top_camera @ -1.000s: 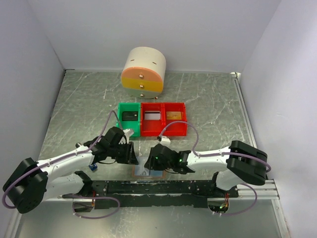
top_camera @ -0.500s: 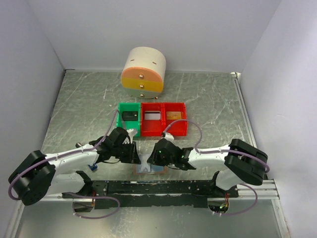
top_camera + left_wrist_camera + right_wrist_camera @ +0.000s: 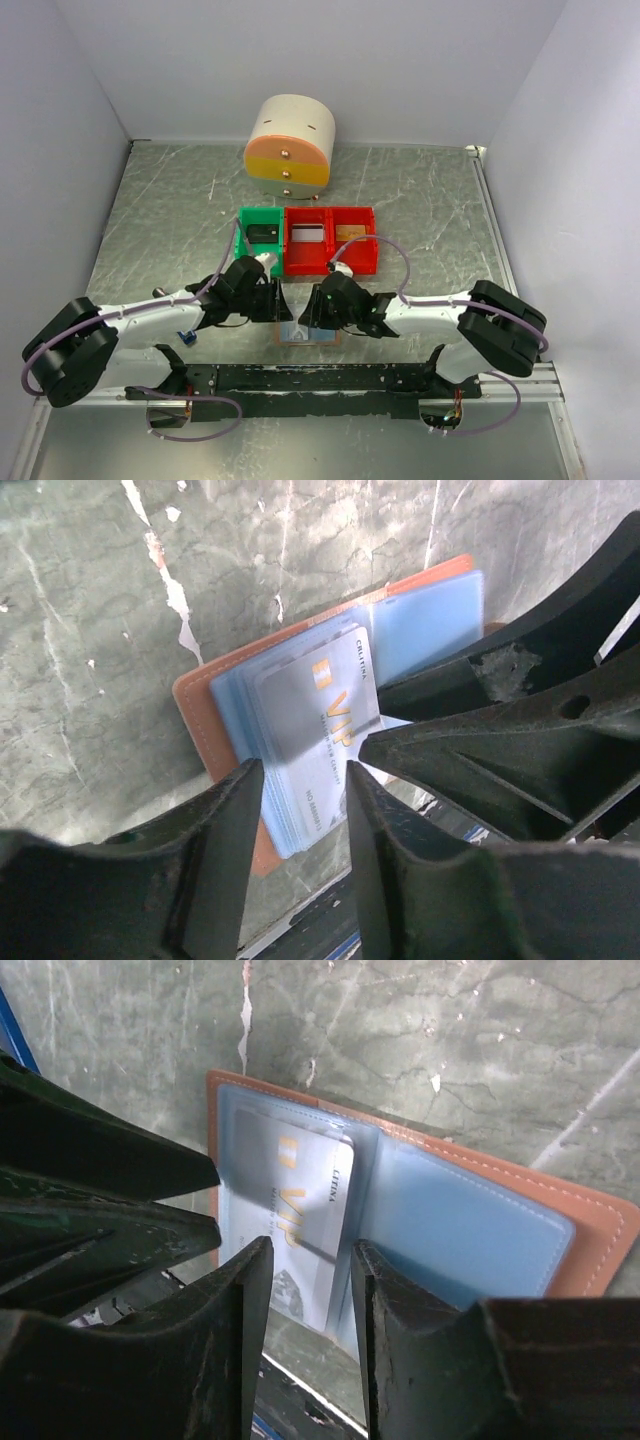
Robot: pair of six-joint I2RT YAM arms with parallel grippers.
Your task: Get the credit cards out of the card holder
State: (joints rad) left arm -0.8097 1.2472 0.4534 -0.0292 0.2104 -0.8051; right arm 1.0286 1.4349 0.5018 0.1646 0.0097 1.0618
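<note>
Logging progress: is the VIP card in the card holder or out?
In: the VIP card lies inside a translucent blue sleeve of the open card holder.

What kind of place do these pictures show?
Probably a robot test booth, not a home: plain white walls enclose a marbled table, two robot arms sit bolted to a black rail, and plastic bins stand as props.

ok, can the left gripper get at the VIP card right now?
Probably yes: the VIP card lies inside the card holder, and the left gripper hangs over its edge, jaws open. The right gripper crowds close, though.
</note>
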